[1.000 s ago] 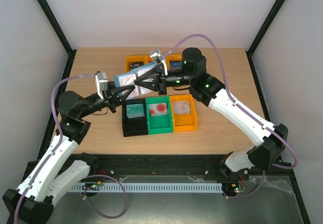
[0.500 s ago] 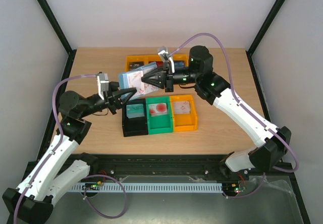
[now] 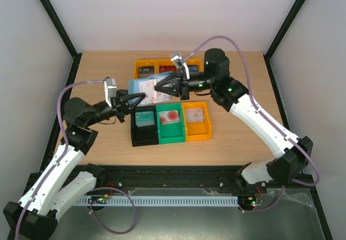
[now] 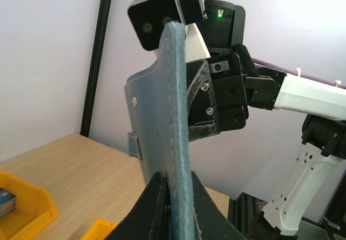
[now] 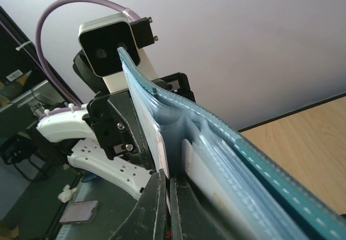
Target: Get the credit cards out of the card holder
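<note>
The slate-blue card holder hangs open in the air above the bins, between my two grippers. My left gripper is shut on its near edge; in the left wrist view the jaws clamp the blue stitched edge. My right gripper is shut on the end of a white credit card with red print that sits in the holder's slots. In the right wrist view the fingers pinch that card's edge, with the pale blue slots and another card beside it.
Below the holder stand a black bin, a green bin and an orange bin, each with a card in it. Several small yellow and orange bins line the back of the table.
My right gripper has drawn back to the right along the holder. The holder has stayed at about the same height. The left gripper keeps its hold.
</note>
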